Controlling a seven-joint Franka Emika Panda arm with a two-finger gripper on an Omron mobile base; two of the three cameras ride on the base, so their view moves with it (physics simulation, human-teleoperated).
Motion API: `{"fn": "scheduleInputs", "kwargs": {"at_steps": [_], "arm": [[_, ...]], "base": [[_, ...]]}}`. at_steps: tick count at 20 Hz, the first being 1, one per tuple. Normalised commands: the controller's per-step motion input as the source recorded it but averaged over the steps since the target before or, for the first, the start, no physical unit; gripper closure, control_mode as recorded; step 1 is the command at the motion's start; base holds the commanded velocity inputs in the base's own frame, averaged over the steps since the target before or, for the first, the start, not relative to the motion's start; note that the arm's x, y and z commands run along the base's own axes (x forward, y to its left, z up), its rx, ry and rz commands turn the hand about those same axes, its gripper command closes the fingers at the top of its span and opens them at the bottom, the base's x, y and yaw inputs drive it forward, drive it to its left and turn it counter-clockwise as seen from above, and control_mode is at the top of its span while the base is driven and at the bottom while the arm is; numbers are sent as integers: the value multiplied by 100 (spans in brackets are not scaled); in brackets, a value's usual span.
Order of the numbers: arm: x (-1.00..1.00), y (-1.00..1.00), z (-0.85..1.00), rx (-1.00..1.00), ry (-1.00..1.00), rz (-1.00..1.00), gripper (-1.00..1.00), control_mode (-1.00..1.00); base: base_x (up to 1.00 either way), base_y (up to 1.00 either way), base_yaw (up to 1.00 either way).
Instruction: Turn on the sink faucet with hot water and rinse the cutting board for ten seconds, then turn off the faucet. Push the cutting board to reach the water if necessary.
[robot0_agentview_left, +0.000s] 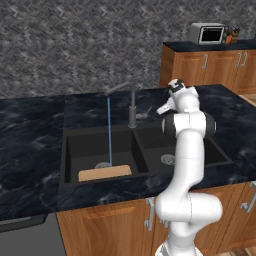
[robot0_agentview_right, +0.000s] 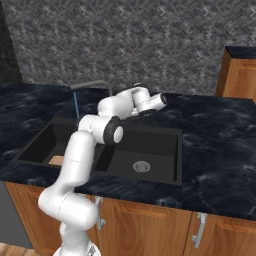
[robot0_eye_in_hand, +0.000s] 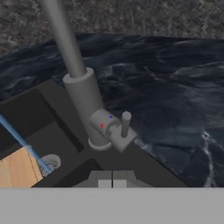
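The sink faucet (robot0_agentview_left: 132, 112) stands behind the divider of the black double-basin sink (robot0_agentview_left: 70, 150), its spout swung out over the left basin. A thin blue line of water (robot0_agentview_left: 109, 130) falls from the spout tip to the left drain (robot0_agentview_left: 103, 164). The tan cutting board (robot0_agentview_left: 105, 173) lies flat along that basin's front wall, and the water (robot0_eye_in_hand: 26, 146) lands just beside its edge (robot0_eye_in_hand: 17, 168). My gripper (robot0_agentview_left: 161, 110) hovers to the right of the faucet, apart from it. In the hand view my gripper (robot0_eye_in_hand: 112, 179) is shut on nothing, a short way from the small side lever (robot0_eye_in_hand: 125, 124).
Dark marble counter (robot0_agentview_left: 30, 130) surrounds the sink. The right basin holds only its silver drain (robot0_agentview_left: 168, 159). A toaster oven (robot0_agentview_left: 206, 33) sits on a raised cabinet at the back right. Wooden cabinet fronts (robot0_agentview_left: 100, 230) run below the counter edge.
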Motion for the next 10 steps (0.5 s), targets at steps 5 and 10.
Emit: {"fn": "scheduleInputs", "kwargs": {"at_steps": [5,10], "arm": [[4,0,0,0,0,15,100,-100],[0,-6,0,0,0,15,100,-100]], "base": [[0,0,0],[0,0,0]]}}
